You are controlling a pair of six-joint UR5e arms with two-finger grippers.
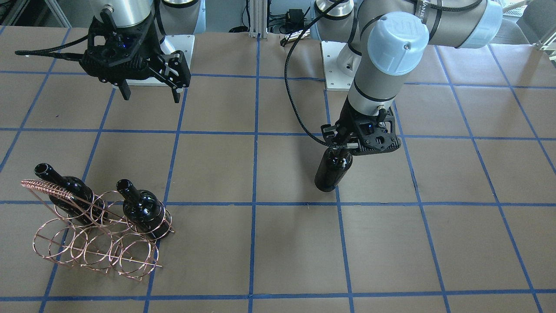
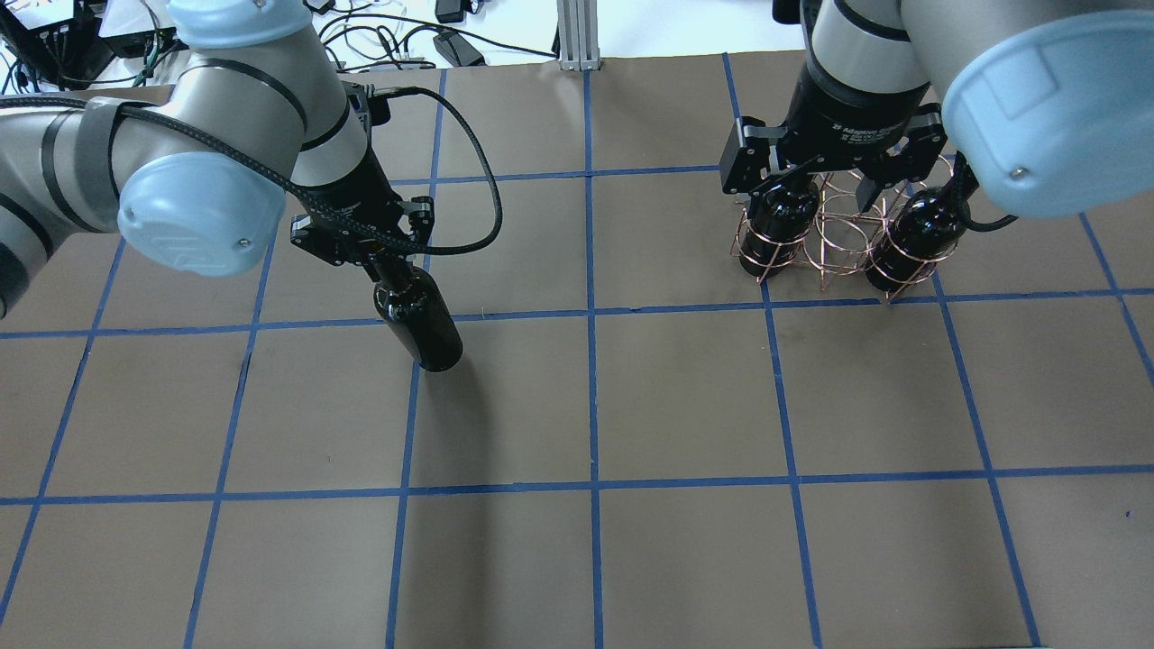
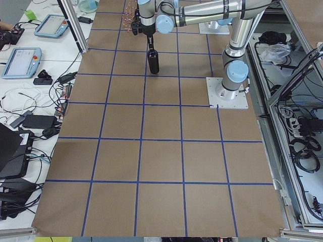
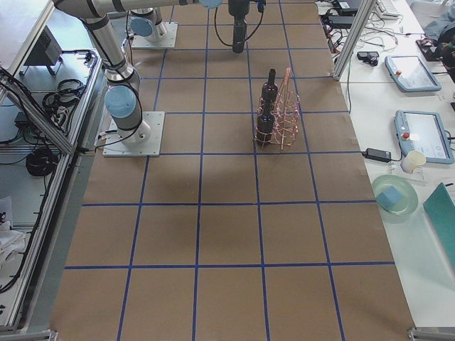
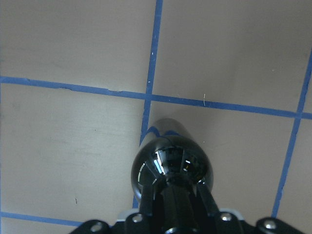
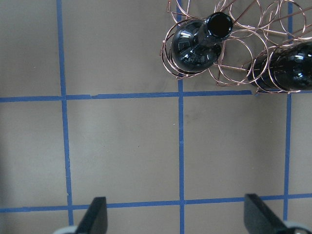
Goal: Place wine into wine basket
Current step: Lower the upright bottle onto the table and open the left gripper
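My left gripper (image 1: 343,147) is shut on the neck of a glossy near-black wine bottle (image 1: 332,171), which stands upright or hangs just over the brown table; it also shows in the overhead view (image 2: 419,315) and the left wrist view (image 5: 170,168). I cannot tell whether its base touches the table. The copper wire wine basket (image 1: 93,243) stands far off on the robot's right side and holds two alike bottles (image 1: 65,187) (image 1: 141,208) in its back row. My right gripper (image 1: 150,94) is open and empty, hovering above and behind the basket (image 2: 843,243).
The table is brown paper with a grid of blue tape lines (image 2: 590,397). Both arm bases (image 1: 343,65) stand at the robot's edge. A black cable (image 2: 478,180) loops off the left wrist. The basket's front-row rings (image 6: 239,68) hold nothing.
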